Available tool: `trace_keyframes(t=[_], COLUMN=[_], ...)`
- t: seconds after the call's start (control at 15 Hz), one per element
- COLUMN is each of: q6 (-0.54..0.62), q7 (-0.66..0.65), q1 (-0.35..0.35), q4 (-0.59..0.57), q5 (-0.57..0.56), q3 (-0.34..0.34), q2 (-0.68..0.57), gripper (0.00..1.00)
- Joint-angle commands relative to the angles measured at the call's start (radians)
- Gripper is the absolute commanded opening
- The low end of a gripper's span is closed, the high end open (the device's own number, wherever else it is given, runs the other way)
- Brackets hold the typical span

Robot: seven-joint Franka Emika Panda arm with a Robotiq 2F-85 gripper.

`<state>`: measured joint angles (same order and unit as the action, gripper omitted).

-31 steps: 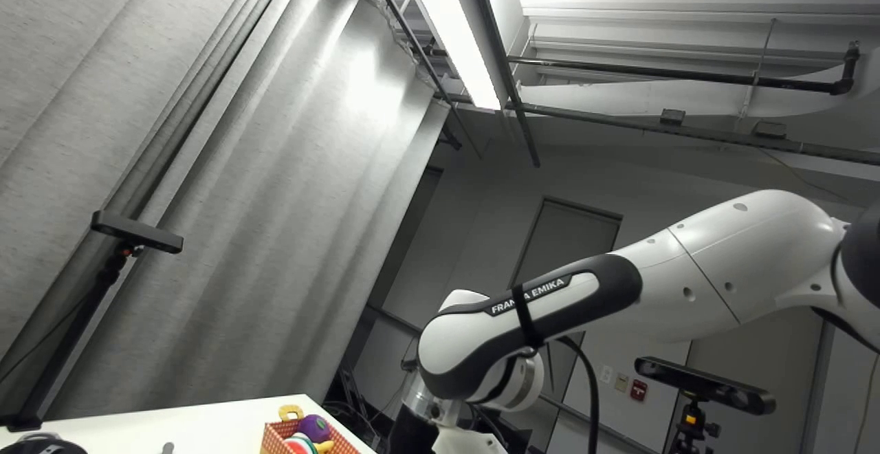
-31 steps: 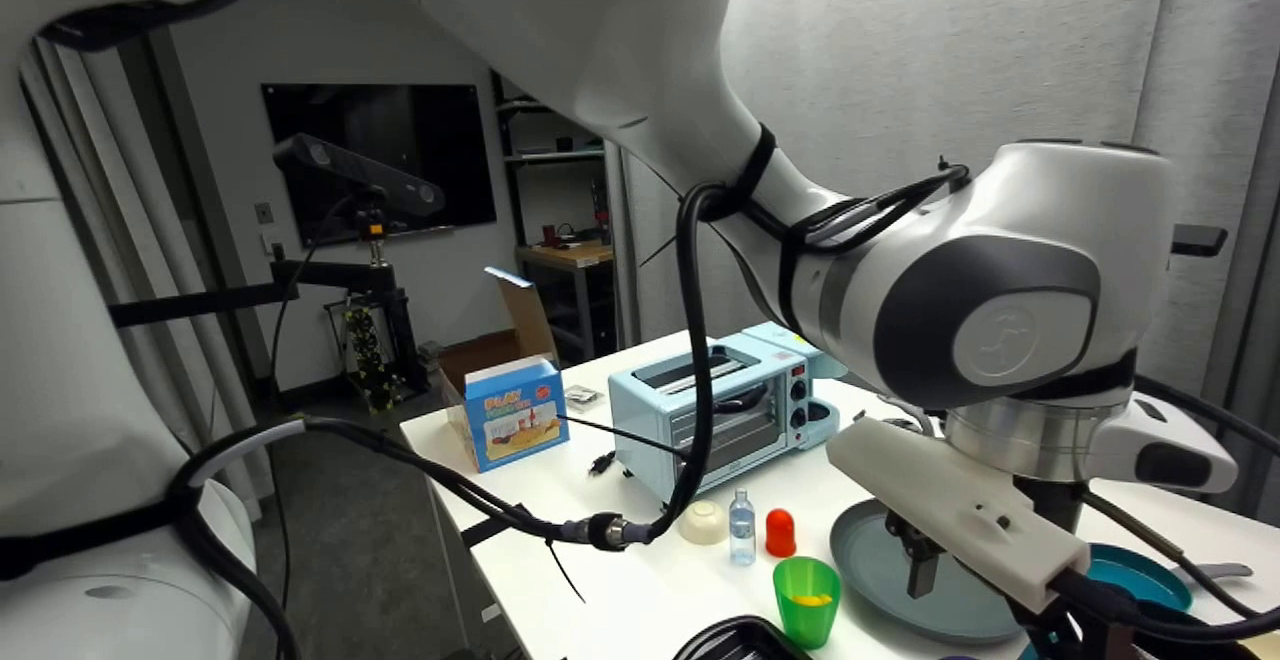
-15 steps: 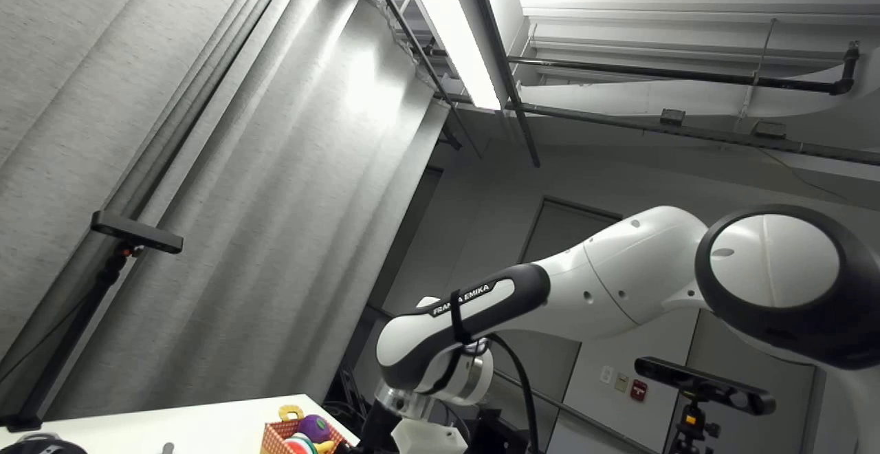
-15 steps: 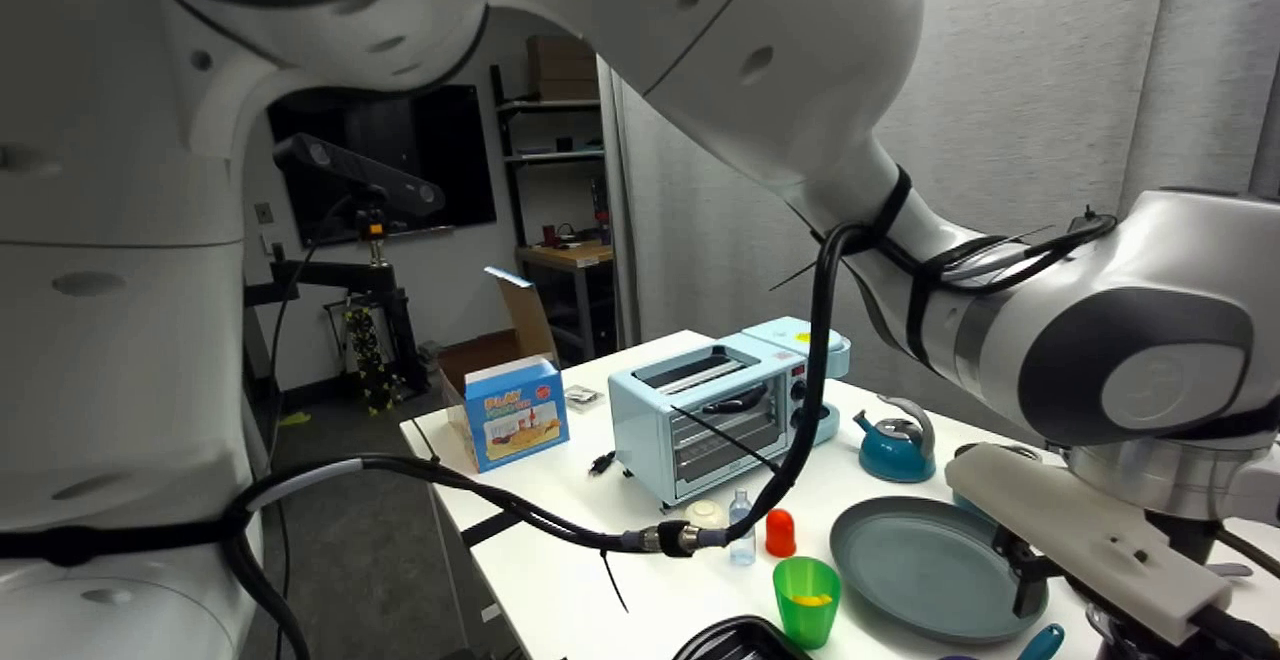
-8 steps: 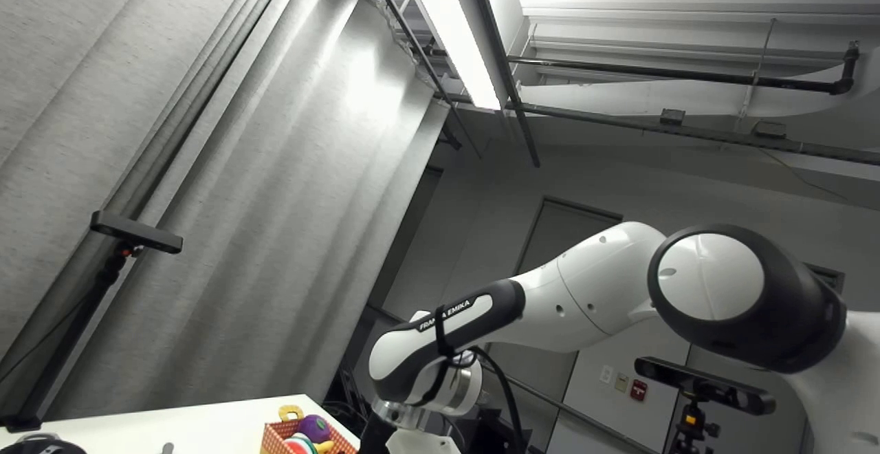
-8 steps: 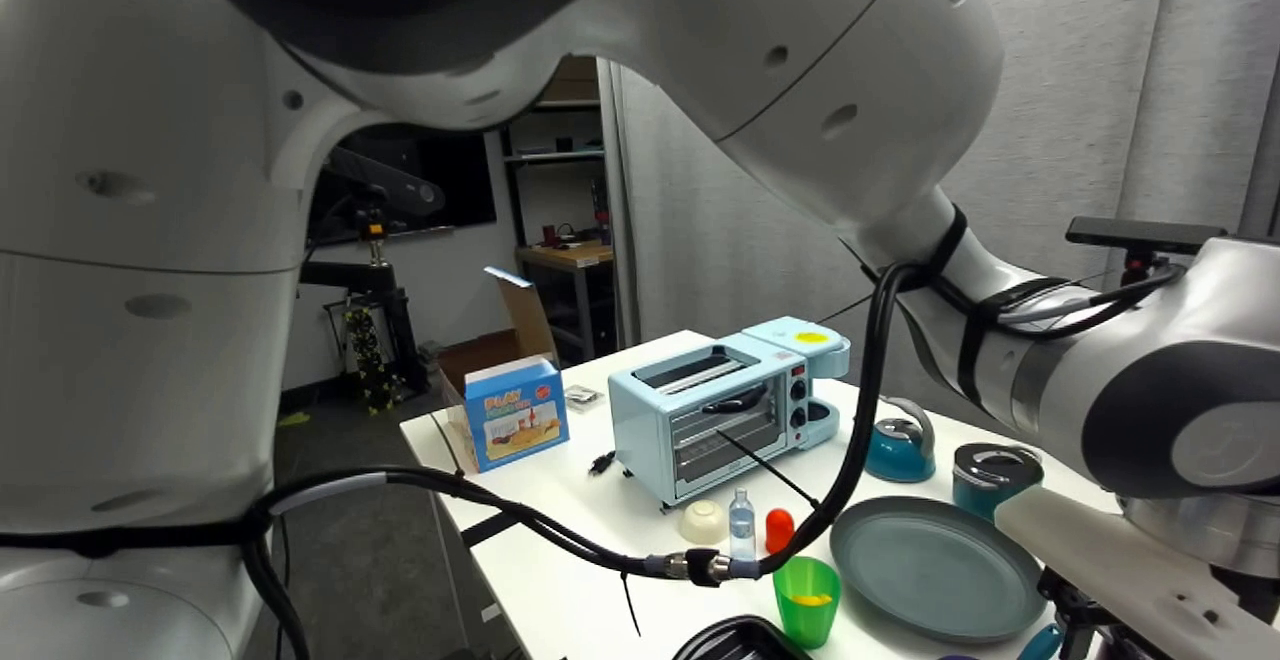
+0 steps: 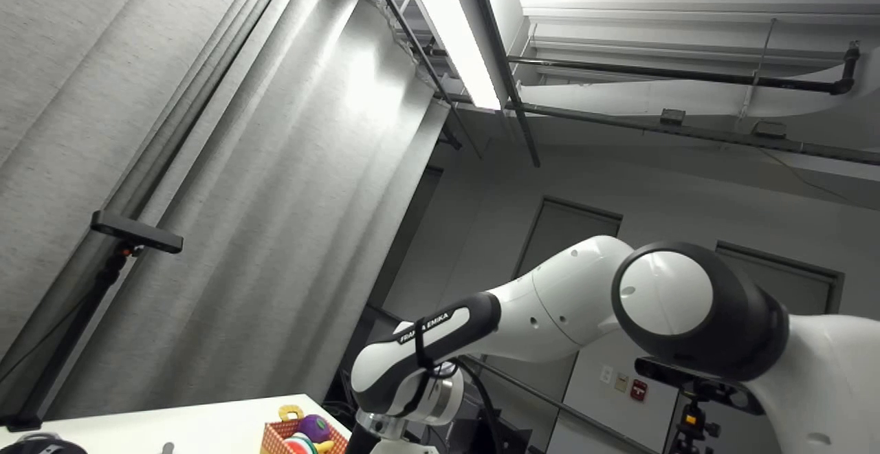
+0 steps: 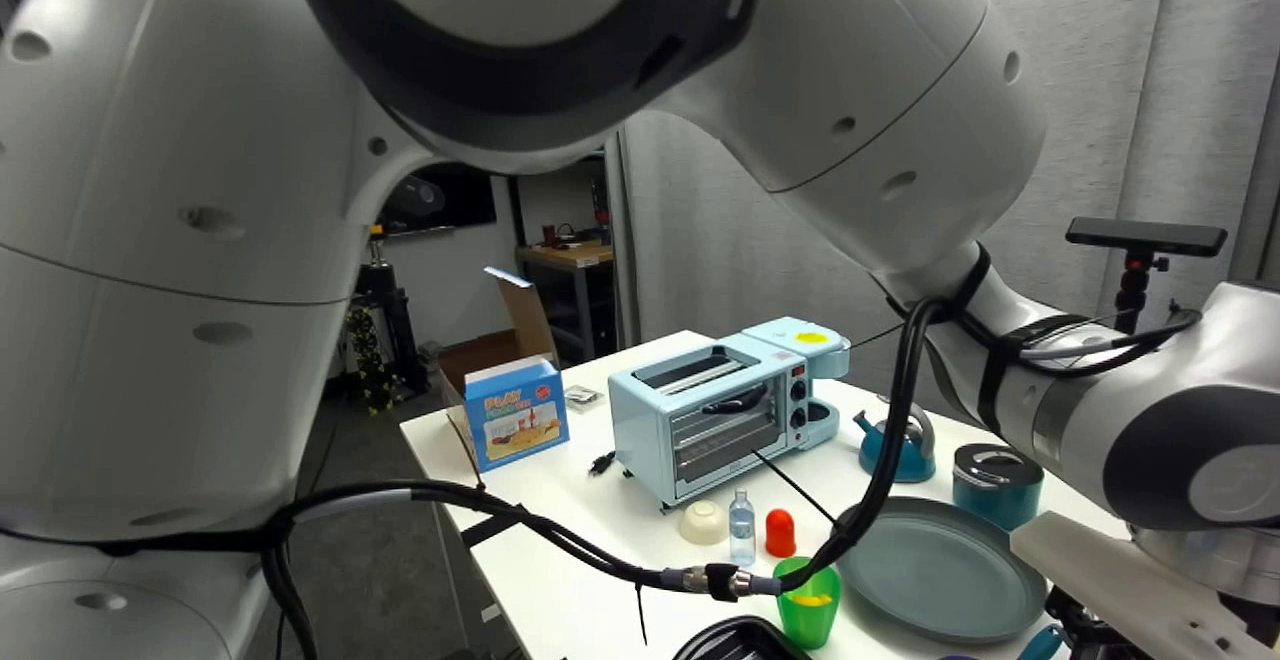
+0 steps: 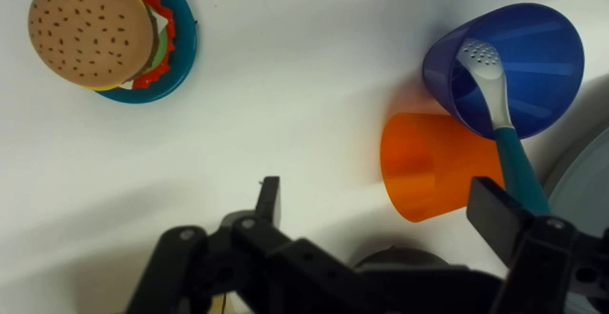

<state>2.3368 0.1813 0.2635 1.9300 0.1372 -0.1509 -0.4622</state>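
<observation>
Biggest thing is the white bench point(image 8: 570, 610), filling much of the bottom of the frame in an exterior view, basically there to carry all the kitchen stuff. The pale blue toaster oven point(image 8: 715, 420) sits center frame, probably set back because that bulk would be in the way up front. The grey plate point(image 8: 940, 580), lower right of that frame, lies flat, since that's how something wide and shallow sits steady.

The tool point(image 9: 376, 195) shows at the bottom of the wrist view, fingers point(image 9: 272, 199) spread wide, so it isn't squeezing anything that I can see. Upper right, the blue cup point(image 9: 547, 66) looks upright, which lets it double as a holder. The orange cup point(image 9: 437, 161) is right of center, just below the blue one in frame; on its side or upside down, can't say. One finger overlaps it, but no clue if they touch. Upper left, a teal saucer point(image 9: 184, 52) sits under the toy burger point(image 9: 93, 33), likely to keep its layers together. Slimmest is the spoon point(image 9: 497, 100): head in the blue cup, handle sticking out toward the lower right, I'd guess too long to fit inside.
</observation>
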Motion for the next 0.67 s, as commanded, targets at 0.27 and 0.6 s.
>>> trace_keyframes(t=[0.27,0.6], q6=[-0.008,-0.021], q7=[0.065,0.095], q1=[0.068,0.092], q4=[-0.118,-0.162], q5=[0.074,0.128], q3=[0.061,0.105], q2=[-0.111,-0.158], gripper=[1.0,1.0])
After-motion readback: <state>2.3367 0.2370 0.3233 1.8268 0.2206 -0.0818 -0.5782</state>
